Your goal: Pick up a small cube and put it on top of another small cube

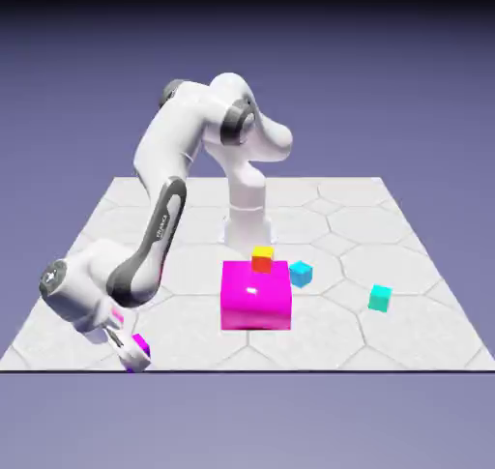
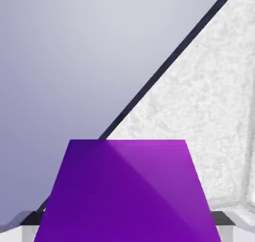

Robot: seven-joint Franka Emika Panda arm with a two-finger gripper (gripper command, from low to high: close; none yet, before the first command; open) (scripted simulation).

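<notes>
Purple cube (image 2: 127,193), small and smooth, shades from deep violet to a magenta-tinted purple. Both fingers of the hand (image 1: 132,349) are clamped on it at the counter's (image 1: 334,346) front-left corner in the exterior view.

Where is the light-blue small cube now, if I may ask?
In the exterior view, the light-blue small cube sits just right of the big magenta block.
</notes>
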